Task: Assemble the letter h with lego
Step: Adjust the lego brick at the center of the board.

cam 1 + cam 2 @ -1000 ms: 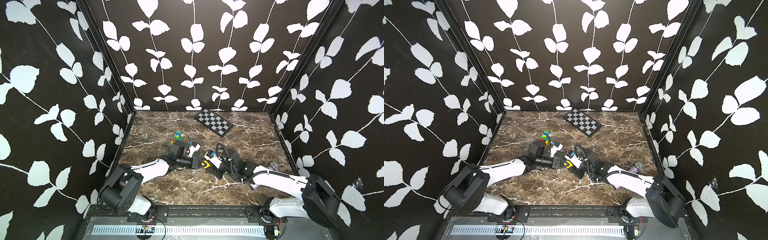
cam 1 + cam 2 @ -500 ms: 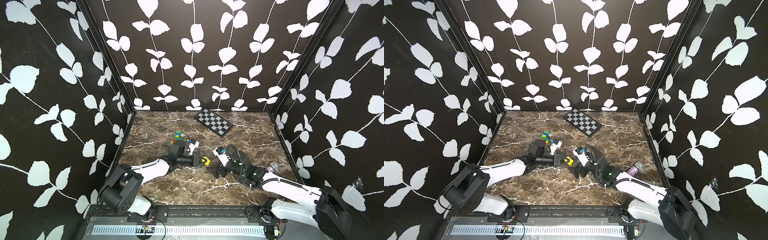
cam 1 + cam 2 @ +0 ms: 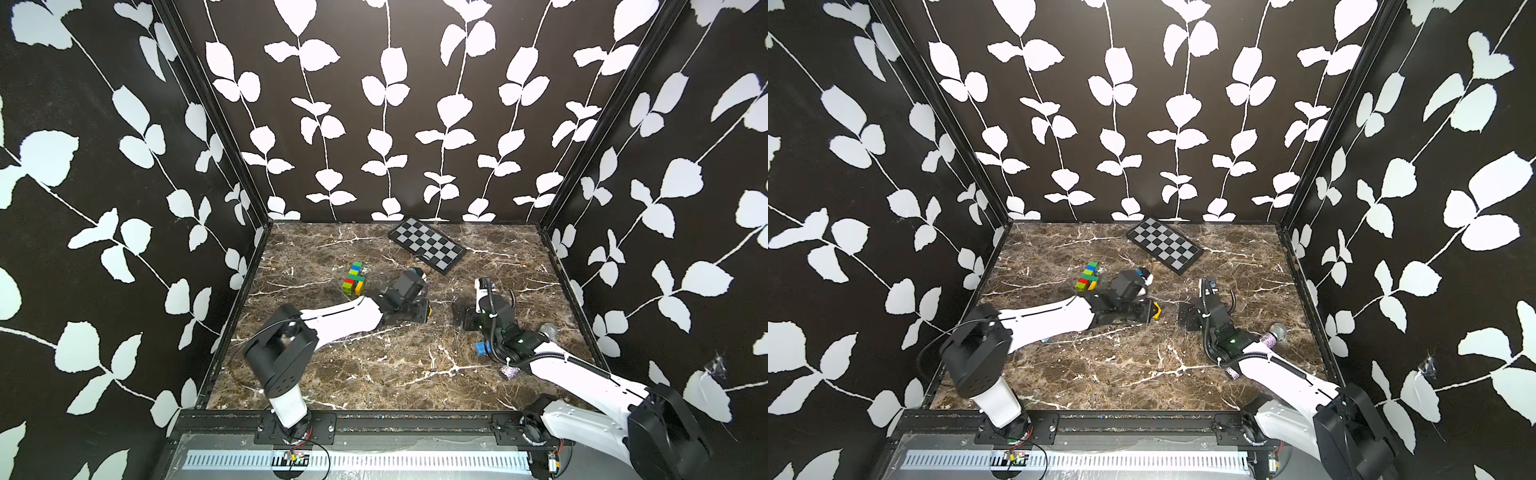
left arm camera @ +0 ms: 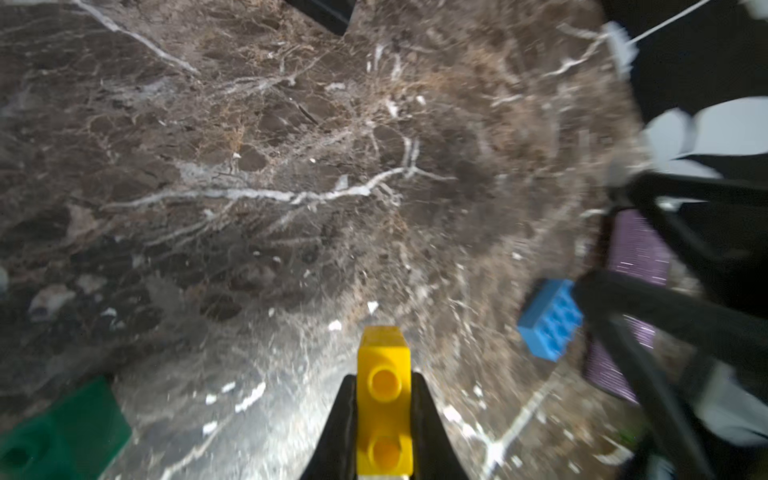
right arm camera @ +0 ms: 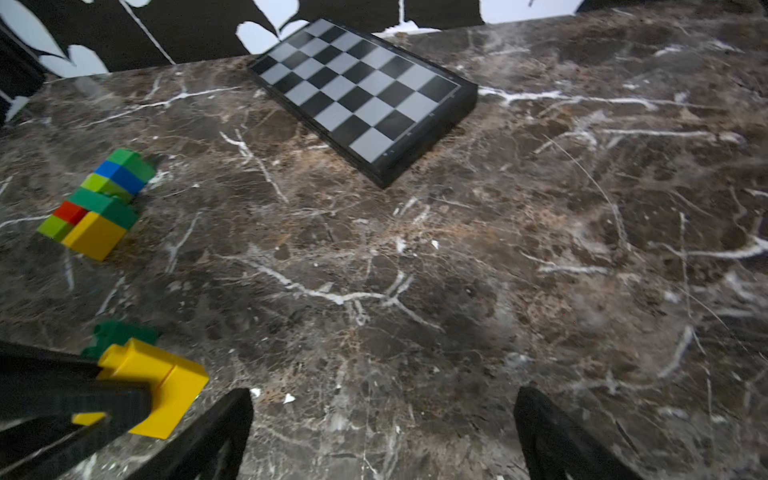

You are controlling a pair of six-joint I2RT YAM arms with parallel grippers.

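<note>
My left gripper [image 4: 384, 384] is shut on a yellow lego brick [image 4: 384, 365], which sticks out past the fingertips; in both top views the brick [image 3: 429, 309] [image 3: 1155, 311] is near the middle of the floor. My right gripper [image 5: 384, 399] is open and empty, a short way to the right of the brick [image 5: 153, 386] in a top view [image 3: 463, 318]. A joined stack of green, blue, lime, red and yellow lego [image 3: 354, 277] [image 5: 97, 203] lies at the back left. A loose blue brick [image 3: 482, 348] [image 4: 548, 318] lies beside my right arm. A dark green brick [image 4: 62, 428] [image 5: 120, 332] lies close by my left gripper.
A black-and-grey checkered board [image 3: 428, 245] [image 5: 361, 91] lies near the back wall. A glittery purple cylinder [image 3: 509, 371] [image 4: 636, 249] lies partly under my right arm at the right. Patterned walls close in the marble floor [image 3: 374, 374] on three sides.
My right gripper let go of the yellow brick, opened wide and drew back to the right. My left gripper kept the brick and turned a little with it.
</note>
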